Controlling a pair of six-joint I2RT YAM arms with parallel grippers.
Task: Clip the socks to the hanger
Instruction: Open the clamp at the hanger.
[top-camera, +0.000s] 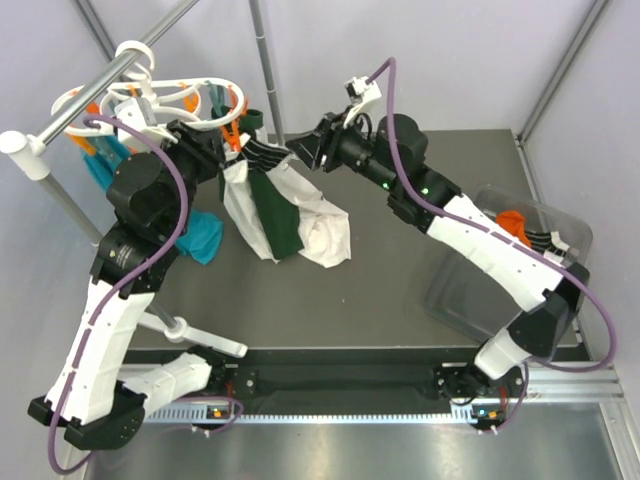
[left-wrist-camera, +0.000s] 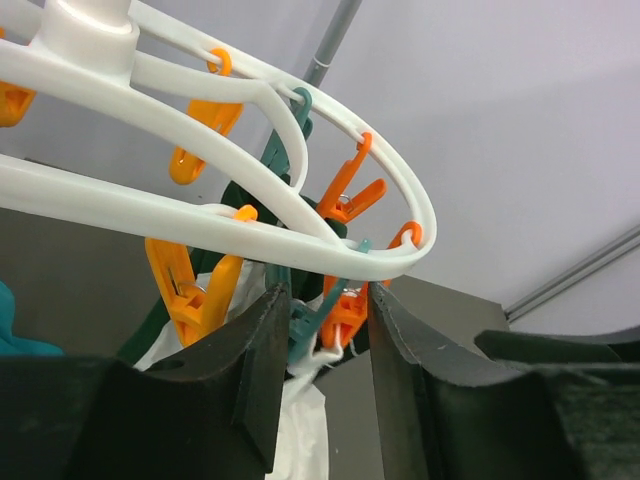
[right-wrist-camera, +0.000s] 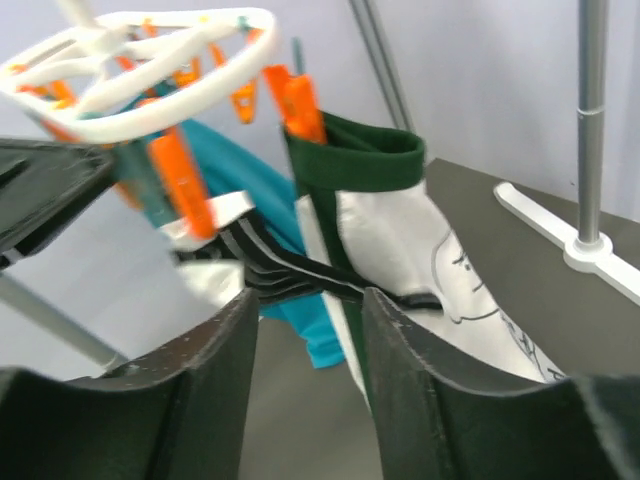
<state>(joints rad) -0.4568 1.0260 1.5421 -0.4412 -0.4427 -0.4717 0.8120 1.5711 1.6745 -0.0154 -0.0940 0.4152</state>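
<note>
The hanger (left-wrist-camera: 150, 208) hung on the grey rail (top-camera: 50, 120), the left gripper (left-wrist-camera: 327, 300) had a teal clip (left-wrist-camera: 348, 310) at its rim between its fingers, and the striped sock (right-wrist-camera: 270, 270) stretched from there into the half-open right gripper (right-wrist-camera: 308, 300), whether gripped I could not tell.

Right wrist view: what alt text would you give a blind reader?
A dark white-striped sock stretches past the fingertips of the right gripper, its far end at an orange clip under the white hanger. Behind hang a green-and-white cloth and a teal cloth.
</note>
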